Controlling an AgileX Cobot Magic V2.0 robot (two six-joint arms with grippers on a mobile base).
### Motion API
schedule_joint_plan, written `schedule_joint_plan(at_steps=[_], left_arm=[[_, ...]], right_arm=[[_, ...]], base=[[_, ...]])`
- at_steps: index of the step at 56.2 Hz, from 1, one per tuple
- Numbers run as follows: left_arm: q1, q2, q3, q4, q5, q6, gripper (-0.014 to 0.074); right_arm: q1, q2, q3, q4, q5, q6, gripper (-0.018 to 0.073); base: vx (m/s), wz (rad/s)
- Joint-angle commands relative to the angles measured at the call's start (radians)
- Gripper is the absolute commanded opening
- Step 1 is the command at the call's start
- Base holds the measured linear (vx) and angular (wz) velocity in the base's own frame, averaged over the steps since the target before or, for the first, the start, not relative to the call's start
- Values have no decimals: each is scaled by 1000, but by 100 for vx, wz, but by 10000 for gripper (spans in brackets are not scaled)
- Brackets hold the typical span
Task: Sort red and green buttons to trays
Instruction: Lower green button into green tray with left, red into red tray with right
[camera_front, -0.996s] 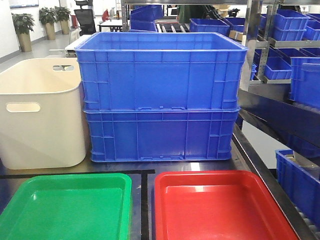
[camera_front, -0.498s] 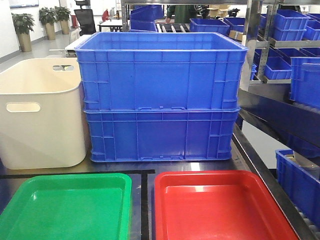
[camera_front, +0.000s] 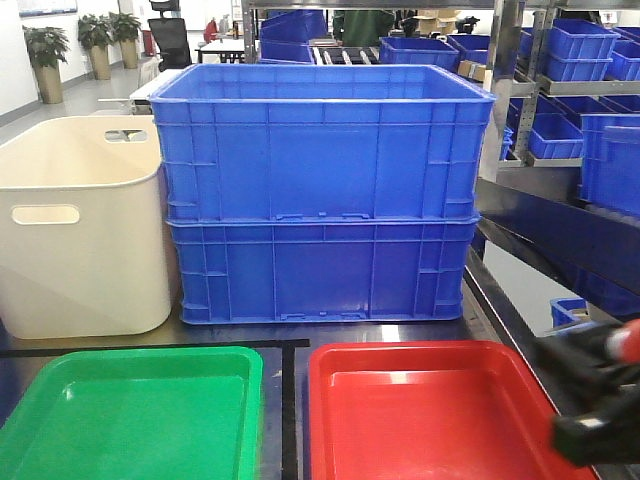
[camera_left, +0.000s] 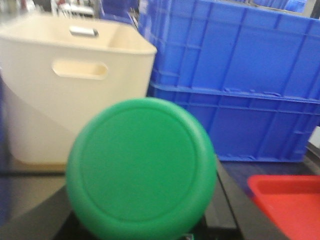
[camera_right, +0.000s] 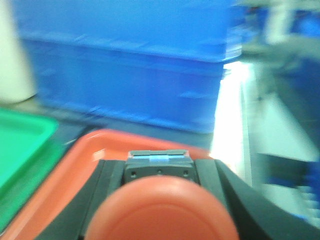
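Trays: green tray (camera_front: 140, 415) beside red tray (camera_front: 440, 415).
Left gripper (camera_left: 142, 220): pinching green button (camera_left: 141, 170).
Right gripper (camera_right: 165, 200): pinching red button (camera_right: 167, 212) above red tray.

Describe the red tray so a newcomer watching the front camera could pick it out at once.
Find the two stacked blue crates at the centre. In front of them two shallow glossy trays lie side by side. The red tray is the right-hand one, below the crates' right half; its neighbour, the green tray, sits below the cream tub.
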Motion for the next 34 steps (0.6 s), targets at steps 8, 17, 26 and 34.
schedule_joint_plan(at_steps=[8, 17, 26, 34], left_arm=[[-103, 175, -36, -62, -140, 8, 3], [-160, 329, -36, 29, -226, 113, 3], [-178, 449, -36, 35, -254, 95, 4], [-178, 519, -36, 35, -252, 95, 12]], right_arm=[[73, 188, -29, 0, -216, -15, -8], [72, 302, -29, 1, -247, -11, -4], [72, 374, -29, 7, -248, -11, 12], [72, 417, -29, 67, -250, -11, 67]], base=[[0, 0], [0, 0], [0, 0], [0, 0]])
